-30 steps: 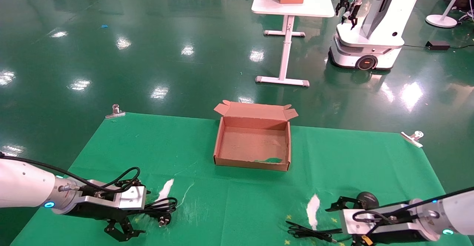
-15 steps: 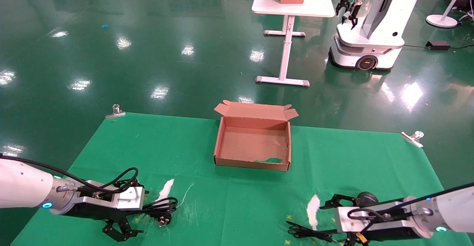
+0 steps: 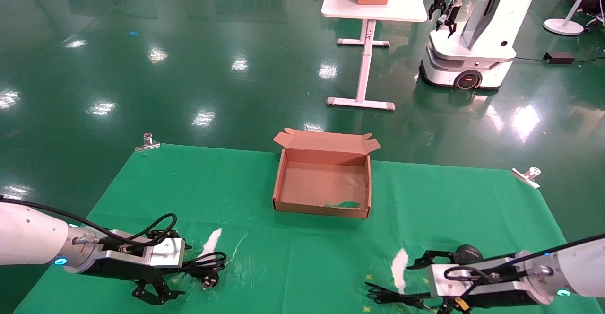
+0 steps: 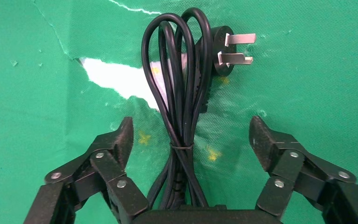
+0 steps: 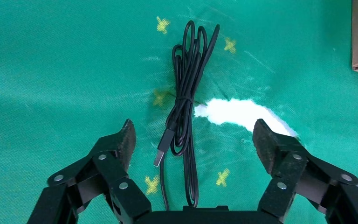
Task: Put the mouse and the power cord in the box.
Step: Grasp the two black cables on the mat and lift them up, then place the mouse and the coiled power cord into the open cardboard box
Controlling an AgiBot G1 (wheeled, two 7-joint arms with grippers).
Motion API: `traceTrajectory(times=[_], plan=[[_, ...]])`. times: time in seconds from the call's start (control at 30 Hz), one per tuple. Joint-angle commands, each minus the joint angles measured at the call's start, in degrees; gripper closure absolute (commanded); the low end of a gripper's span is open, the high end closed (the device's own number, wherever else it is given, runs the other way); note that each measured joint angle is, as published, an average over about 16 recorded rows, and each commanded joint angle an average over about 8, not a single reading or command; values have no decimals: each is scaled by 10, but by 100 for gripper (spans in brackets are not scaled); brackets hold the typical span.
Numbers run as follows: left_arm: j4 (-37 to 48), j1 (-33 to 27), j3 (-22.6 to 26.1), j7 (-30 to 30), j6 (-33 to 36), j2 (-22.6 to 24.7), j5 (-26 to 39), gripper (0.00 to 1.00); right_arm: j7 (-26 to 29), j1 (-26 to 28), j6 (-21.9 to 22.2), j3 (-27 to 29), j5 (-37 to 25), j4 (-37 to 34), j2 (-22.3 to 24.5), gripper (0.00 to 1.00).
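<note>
left wrist view: left gripper (image 4: 190, 140) jaws released astride the cord (image 4: 179, 107) on the table, right gripper (image 5: 193, 140) likewise over the mouse (image 3: 468, 253) cable; next, clench, carry to the empty box (image 3: 323, 184).

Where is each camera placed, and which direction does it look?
Head view: high on the robot, looking forward and down at the box; both arms show.
Left wrist view: on the left arm, looking past the open left tool at the power cord.
Right wrist view: on the right arm, past the open right tool at the mouse cable.
Shared: head and left wrist views both show the power cord.
</note>
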Motion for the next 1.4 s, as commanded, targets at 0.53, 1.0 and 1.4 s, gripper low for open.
traceTrajectory(times=[0.53, 1.0, 1.4], plan=[[-2, 1, 0, -1, 1, -1, 0, 100, 1, -1, 0, 0, 0, 1, 1, 100], [-3, 1, 0, -1, 1, -1, -1, 100, 1, -1, 0, 0, 0, 1, 1, 100], [-2, -6, -6, -3, 26, -11, -10, 100, -1, 3, -6, 1, 2, 2, 6, 100]])
